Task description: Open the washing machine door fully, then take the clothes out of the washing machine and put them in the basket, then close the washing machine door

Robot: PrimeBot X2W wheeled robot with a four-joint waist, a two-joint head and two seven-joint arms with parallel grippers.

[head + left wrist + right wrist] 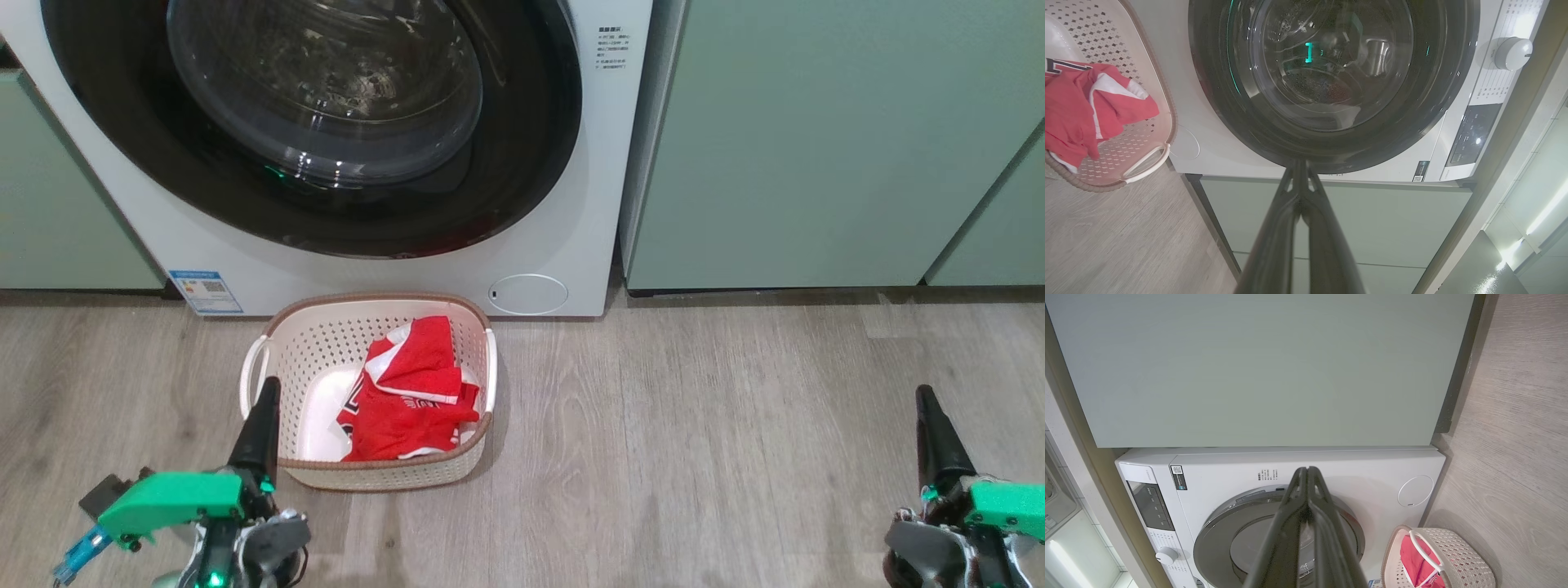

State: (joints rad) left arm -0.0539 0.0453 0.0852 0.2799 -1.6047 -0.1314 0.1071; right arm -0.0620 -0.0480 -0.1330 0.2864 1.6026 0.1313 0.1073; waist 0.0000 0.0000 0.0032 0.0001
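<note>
clothes [408, 396], one heap, in one basket [317, 343]

Pale green cabinets [816, 139], grey wood floor [694, 449]

Soft, even indoor light; the head view is bright and sharp. The round washing machine door with glossy black rim and clear glass bowl [326, 122] carries white streak reflections and a small green glint low on the glass. In the left wrist view a teal glow mirrors in it. The cream perforated plastic basket with brown rim [326, 343] throws a soft shadow rightward on the grey wood-grain floor [694, 425]. The bright red clothes [408, 392] are saturated, detail kept. Both wrist views are fisheye: the pale green cabinet fronts [1249, 367] bow near the edges. The long dark fingers [1274, 245] are close to the lens, soft and out of focus. A white strip light [1541, 214] is blown out at lower right.
</note>
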